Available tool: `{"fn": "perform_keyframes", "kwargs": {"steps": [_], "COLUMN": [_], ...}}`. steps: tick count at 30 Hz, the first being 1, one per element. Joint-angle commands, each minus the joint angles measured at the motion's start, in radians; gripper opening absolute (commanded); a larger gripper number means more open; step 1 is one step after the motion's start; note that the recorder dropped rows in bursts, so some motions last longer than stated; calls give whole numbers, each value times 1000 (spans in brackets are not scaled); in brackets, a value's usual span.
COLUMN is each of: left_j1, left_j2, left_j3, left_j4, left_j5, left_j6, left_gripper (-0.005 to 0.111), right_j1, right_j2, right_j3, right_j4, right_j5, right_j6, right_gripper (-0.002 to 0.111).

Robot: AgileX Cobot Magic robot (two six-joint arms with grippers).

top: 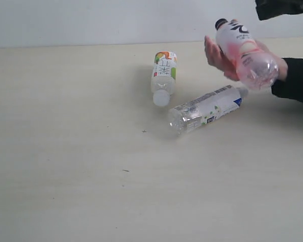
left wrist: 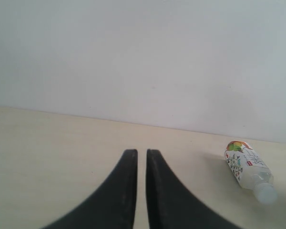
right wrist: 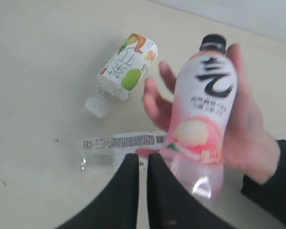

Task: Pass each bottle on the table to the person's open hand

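The person's open hand (top: 217,58) (right wrist: 250,133), black sleeve at the wrist, holds the pink-label bottle (top: 242,50) (right wrist: 202,114) with its black cap, above the table (top: 65,176). The white-green label bottle (top: 164,75) (left wrist: 248,169) (right wrist: 124,71) lies on its side, white cap toward the front. Beside it lies the white-blue label bottle (top: 207,108) (right wrist: 119,145). My right gripper (right wrist: 143,157) hovers shut and empty just short of the held bottle, apart from it. My left gripper (left wrist: 142,152) is shut and empty, well off from the bottles. The lime-label bottle is out of view.
A pale wall (top: 91,20) runs along the table's far edge. A black piece of my right arm (top: 280,9) shows at the top right corner of the exterior view, above the hand. A few tiny dark specks (top: 144,131) mark the tabletop.
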Motion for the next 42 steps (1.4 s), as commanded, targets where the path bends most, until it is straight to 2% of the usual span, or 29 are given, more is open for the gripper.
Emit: {"fn": "perform_keyframes", "kwargs": {"steps": [1,8,12,16,18,27,42], "left_j1": [-7,-7,-7,-7,-7,-7,-7], "left_j2": [-6,-6,-6,-6,-6,-6,-6], "left_j3": [-1,-1,-1,-1,-1,-1,-1], "left_j4": [1,1,1,1,1,1,1], "left_j5": [-1,-1,-1,-1,-1,-1,-1], "left_j6": [-1,-1,-1,-1,-1,-1,-1], "left_gripper": [10,10,10,10,10,10,10], "right_j1": [-5,-5,-5,-5,-5,-5,-5], "right_j2": [-135,-415,-562,-678,-729,-911,-1034], "right_j3": [131,421,609,737,754,763,765], "right_j4": [24,247,308,459,481,480,521], "right_j5": [-25,-310,-415,-516,-541,-542,-564], "right_j6": [-87,-352,-366,-422,-473,-463,-463], "right_gripper": [2,2,2,2,2,2,2]}}
